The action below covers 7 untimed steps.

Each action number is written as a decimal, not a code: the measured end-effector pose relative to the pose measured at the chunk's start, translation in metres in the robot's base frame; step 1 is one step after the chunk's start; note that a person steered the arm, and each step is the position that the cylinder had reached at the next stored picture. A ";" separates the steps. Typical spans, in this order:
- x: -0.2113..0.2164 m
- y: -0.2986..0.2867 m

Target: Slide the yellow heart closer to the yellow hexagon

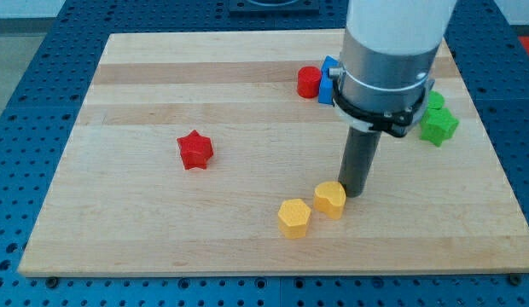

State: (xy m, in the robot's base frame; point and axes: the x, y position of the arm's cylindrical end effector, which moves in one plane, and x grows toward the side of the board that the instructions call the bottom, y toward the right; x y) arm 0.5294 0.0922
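The tip (357, 193) touches the yellow heart (329, 199); the yellow hexagon (293, 217) sits just beyond, near the tabletop (119, 230) bottom edge. No pincer shows.

Red star (194, 150), red cylinder (309, 82), blue block (328, 79), green blocks (438, 124).

Wooden board (145, 94) carries red star (195, 150), yellow hexagon (293, 217), yellow heart (329, 199).

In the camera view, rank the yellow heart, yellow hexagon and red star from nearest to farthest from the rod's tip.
From my tip:
1. Yellow heart block, right beside the tip, on its left in the view.
2. Yellow hexagon block, just past the heart, toward the view's bottom left.
3. Red star block, far off on the view's left.
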 end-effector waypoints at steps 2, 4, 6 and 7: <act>0.031 0.000; 0.038 0.013; 0.023 0.033; 0.013 0.030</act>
State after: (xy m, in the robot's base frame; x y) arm 0.5425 0.1223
